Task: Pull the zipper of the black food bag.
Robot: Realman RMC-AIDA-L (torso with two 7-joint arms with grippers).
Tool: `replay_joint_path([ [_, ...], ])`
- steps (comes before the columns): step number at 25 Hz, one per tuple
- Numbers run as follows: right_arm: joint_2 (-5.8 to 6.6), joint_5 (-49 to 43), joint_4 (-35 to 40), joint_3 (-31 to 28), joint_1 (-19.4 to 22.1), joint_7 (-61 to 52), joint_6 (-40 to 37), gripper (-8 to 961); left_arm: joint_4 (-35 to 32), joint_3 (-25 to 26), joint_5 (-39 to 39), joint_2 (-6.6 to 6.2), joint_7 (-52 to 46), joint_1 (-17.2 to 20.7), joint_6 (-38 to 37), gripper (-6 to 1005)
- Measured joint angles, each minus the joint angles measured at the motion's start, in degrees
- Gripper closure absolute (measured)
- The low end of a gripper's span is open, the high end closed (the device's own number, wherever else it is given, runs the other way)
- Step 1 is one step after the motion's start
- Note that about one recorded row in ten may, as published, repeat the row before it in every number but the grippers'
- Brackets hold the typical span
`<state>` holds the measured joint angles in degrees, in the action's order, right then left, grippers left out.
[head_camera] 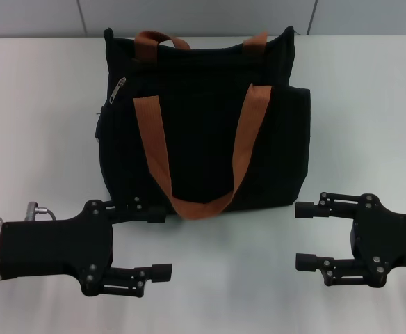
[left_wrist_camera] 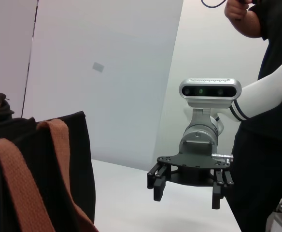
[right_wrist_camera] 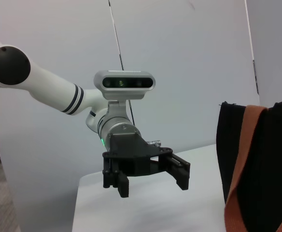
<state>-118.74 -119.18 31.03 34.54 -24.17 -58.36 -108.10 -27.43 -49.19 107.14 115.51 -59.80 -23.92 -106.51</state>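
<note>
Both hands [head_camera: 160, 240] [head_camera: 304, 236] wide open — empty.

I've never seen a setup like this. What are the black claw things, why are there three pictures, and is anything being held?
It is a two-armed robot. The head view looks down from its head camera: the left gripper and right gripper hover over a white table, jaws open, holding nothing. Between and beyond them stands a black food bag with orange-brown strap handles. Its small silver zipper sits near the bag's upper left corner, untouched. The other two pictures come from cameras on the wrists, so each arm sees the other: the left wrist view shows the right gripper, and the right wrist view shows the left gripper, each beside an edge of the bag.
</note>
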Motion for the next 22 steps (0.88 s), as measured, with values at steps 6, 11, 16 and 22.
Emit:
replay_joint_path([
  [6,0.00,0.00,-0.02,0.00,0.00,0.01,0.00,209,0.00,-0.04,0.00,-0.08,0.09,0.26,-0.06,164],
  [11,0.00,0.00,-0.10,0.00,0.01,0.01,0.04,212,0.00,-0.04,0.00,-0.11,0.23,0.35,-0.15,164],
  [16,-0.07,0.00,-0.04,0.00,0.03,0.01,-0.02,215,0.09,-0.04,0.00,-0.11,0.29,0.37,-0.29,165],
  [22,-0.09,0.01,-0.09,0.00,0.01,0.01,0.27,218,0.16,4.05,-2.10,0.12,0.49,0.33,-3.39,164],
])
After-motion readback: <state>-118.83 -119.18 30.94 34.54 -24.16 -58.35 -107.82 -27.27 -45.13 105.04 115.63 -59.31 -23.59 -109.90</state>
